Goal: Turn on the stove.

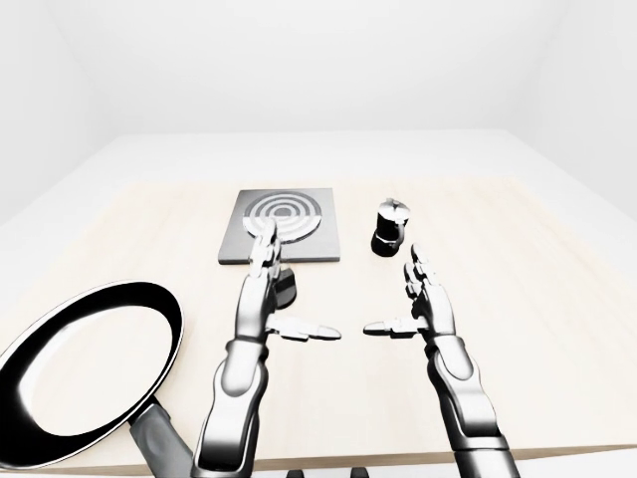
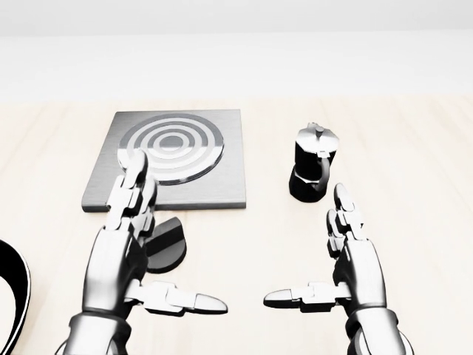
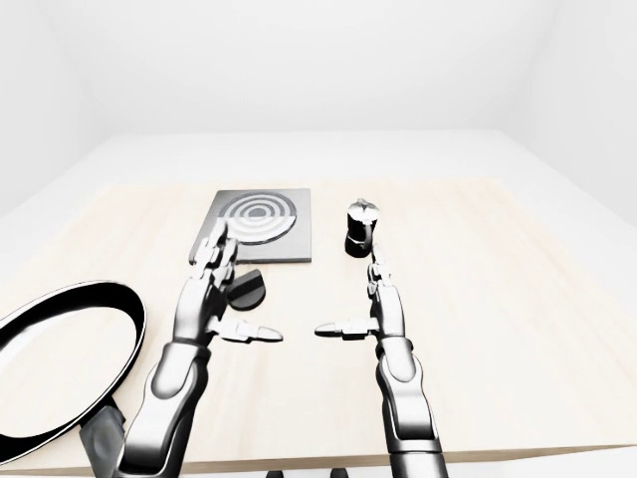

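your surface (image 1: pixel 557 299) is pale wood. only the eye views show you the whole frying pan (image 1: pixel 90 368) at lower left; the head view cuts it to a dark sliver. the stove (image 2: pixel 214 177) lies flat, upper left. its knob (image 2: pixel 168 248) sits just below, bar slanting up-right. your left hand (image 2: pixel 126 244) is spread open above it, gripping nothing; your right hand (image 2: pixel 347 274) is open too, below the moka pot (image 2: pixel 312 171).
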Tool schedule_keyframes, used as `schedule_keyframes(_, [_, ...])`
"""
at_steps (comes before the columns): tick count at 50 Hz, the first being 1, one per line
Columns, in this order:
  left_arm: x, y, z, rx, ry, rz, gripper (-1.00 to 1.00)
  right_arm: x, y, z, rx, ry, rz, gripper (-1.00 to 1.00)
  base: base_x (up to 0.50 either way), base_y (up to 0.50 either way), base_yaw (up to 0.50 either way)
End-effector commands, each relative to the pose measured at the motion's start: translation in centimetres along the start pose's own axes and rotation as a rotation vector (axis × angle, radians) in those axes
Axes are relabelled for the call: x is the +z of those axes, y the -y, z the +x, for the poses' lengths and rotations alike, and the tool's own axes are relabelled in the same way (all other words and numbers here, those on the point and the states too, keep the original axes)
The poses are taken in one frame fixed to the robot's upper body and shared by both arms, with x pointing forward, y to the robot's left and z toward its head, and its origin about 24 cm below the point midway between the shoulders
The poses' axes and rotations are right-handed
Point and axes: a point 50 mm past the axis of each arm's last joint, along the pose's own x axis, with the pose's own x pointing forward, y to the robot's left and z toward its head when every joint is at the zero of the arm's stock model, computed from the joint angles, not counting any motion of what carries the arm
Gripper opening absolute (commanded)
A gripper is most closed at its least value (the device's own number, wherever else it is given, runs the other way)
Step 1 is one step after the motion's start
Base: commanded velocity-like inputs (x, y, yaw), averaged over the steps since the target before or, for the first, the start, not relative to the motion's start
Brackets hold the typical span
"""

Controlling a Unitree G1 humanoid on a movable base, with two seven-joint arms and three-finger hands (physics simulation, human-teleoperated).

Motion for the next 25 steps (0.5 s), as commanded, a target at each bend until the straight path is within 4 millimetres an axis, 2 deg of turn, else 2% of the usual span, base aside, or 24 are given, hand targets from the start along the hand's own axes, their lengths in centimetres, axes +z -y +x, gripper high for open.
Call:
schedule_keyframes(1, [7.1, -0.5, -1.6, 0.030, 0.304, 0.043, 1.00, 0.0, 0.0, 0.0, 0.000, 0.000, 0.000, 1.00, 0.00, 0.00, 0.00])
schedule_keyframes(4, [7.0, -0.7, -1.6, 0.035, 0.300, 0.046, 1.00, 0.0, 0.0, 0.0, 0.000, 0.000, 0.000, 1.00, 0.00, 0.00, 0.00])
schedule_keyframes(8, [8.1, -1.0, -2.0, 0.039, 0.350, 0.067, 1.00, 0.0, 0.0, 0.0, 0.000, 0.000, 0.000, 1.00, 0.00, 0.00, 0.00])
schedule_keyframes(11, [10.3, -1.2, -2.6, 0.040, 0.450, 0.100, 1.00, 0.0, 0.0, 0.0, 0.000, 0.000, 0.000, 1.00, 0.00, 0.00, 0.00])
schedule_keyframes(20, [13.6, -1.1, -3.9, 0.036, 0.617, 0.159, 1.00, 0.0, 0.0, 0.0, 0.000, 0.000, 0.000, 1.00, 0.00, 0.00, 0.00])
schedule_keyframes(25, [16.4, -0.8, -5.4, 0.031, 0.775, 0.204, 1.00, 0.0, 0.0, 0.0, 0.000, 0.000, 0.000, 1.00, 0.00, 0.00, 0.00])
